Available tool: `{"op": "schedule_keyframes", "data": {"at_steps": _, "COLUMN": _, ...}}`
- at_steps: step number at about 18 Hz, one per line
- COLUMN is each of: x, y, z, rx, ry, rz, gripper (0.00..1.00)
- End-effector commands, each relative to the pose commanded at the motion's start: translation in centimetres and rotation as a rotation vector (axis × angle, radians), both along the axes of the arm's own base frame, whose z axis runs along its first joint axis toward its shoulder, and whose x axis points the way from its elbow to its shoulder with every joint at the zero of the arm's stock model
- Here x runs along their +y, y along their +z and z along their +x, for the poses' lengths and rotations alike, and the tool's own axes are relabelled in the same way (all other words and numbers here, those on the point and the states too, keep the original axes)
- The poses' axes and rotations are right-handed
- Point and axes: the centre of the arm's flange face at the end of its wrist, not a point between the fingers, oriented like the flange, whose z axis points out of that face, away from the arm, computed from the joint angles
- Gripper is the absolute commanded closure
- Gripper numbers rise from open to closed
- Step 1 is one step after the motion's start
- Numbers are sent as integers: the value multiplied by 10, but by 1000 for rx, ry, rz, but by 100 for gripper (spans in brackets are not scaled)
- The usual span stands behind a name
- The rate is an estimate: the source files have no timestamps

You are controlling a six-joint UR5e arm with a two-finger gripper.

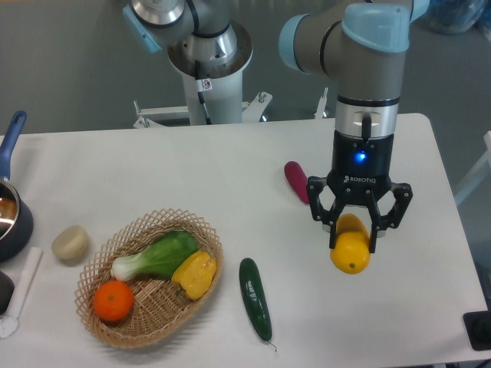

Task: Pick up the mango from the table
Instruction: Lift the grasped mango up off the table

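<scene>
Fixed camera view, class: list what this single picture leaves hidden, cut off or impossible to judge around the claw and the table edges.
- Mango: far side hidden from view.
- Gap between mango and table: cannot be judged from this high angle.
- Eggplant: lower end partly covered by the claw.
- Pot: cut off by the left edge.
- Black object: cut off at the bottom-right corner.
</scene>
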Motion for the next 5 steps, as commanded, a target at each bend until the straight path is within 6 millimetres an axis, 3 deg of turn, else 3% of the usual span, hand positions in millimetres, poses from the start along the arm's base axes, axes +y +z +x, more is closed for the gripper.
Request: {"op": "schedule_keyframes", "data": {"at_steps": 5, "x": -1, "y": 0, "z": -1, "rx": 2, "ry": 1, "rz": -1, "gripper": 55}}
